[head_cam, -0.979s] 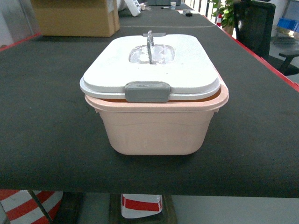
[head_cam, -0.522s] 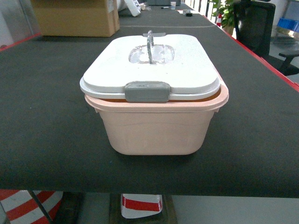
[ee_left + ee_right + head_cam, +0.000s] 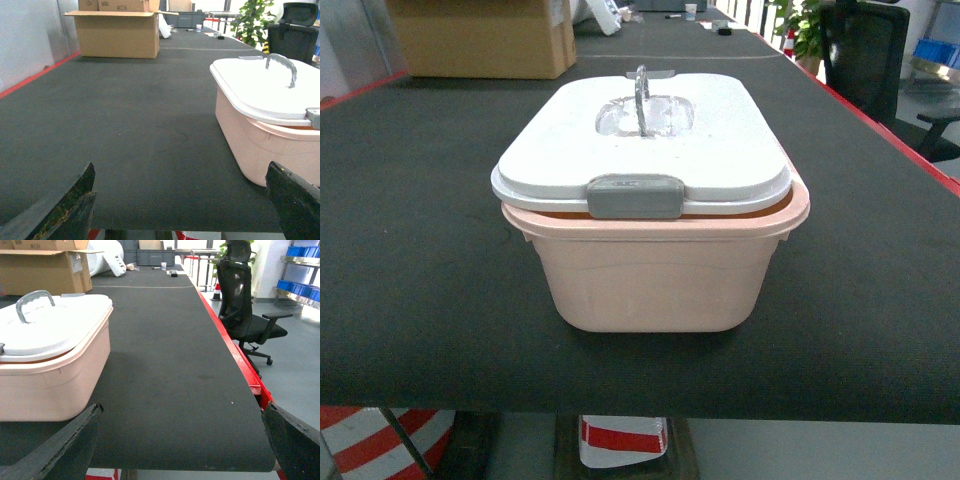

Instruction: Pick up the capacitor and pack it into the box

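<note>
Box (image 3: 655,275) sitting lidded on black table (image 3: 410,250); left gripper (image 3: 182,200) and right gripper (image 3: 180,437) both spread wide, holding nothing.

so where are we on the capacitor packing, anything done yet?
Can't confirm anything done. The box sits on the black table with its white lid resting on top, grey clasp facing the head camera, so the inside is hidden. No capacitor is visible in any view. Nothing in hand: the left gripper and right gripper are both open and empty. Left: open the lid, find and pack the capacitor.
</note>
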### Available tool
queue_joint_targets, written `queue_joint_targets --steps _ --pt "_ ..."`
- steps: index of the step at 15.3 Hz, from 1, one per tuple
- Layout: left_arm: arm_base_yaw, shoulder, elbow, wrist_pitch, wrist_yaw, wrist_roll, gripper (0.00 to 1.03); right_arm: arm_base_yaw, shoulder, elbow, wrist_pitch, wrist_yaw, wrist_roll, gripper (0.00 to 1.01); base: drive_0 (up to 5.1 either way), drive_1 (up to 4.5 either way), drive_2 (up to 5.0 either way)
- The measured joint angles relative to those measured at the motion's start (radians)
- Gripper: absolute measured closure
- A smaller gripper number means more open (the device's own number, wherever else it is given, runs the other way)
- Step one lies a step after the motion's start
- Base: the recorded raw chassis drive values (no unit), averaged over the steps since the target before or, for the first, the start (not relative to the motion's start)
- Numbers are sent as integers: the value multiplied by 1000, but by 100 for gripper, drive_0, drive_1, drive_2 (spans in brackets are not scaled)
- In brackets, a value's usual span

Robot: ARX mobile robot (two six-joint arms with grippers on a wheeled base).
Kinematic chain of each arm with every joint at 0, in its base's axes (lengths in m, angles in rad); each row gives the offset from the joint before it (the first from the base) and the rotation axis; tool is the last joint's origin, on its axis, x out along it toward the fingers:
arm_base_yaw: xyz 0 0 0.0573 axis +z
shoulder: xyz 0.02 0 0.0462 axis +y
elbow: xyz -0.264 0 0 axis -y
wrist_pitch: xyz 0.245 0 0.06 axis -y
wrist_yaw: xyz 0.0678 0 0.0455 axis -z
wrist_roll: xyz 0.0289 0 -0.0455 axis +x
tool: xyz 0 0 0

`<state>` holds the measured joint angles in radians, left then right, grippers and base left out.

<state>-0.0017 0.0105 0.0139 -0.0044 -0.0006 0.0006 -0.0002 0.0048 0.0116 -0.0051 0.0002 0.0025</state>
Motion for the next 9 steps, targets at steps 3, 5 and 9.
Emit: queue_joint_targets --steps 3,5,9 --pt "0 0 0 0 0 0 5 0 0 0 0 0 0 3 0 0 0" --pt "0 0 0 0 0 0 5 0 0 0 0 0 0 3 0 0 0" --pt "0 0 0 0 0 0 5 0 0 0 0 0 0 3 0 0 0"
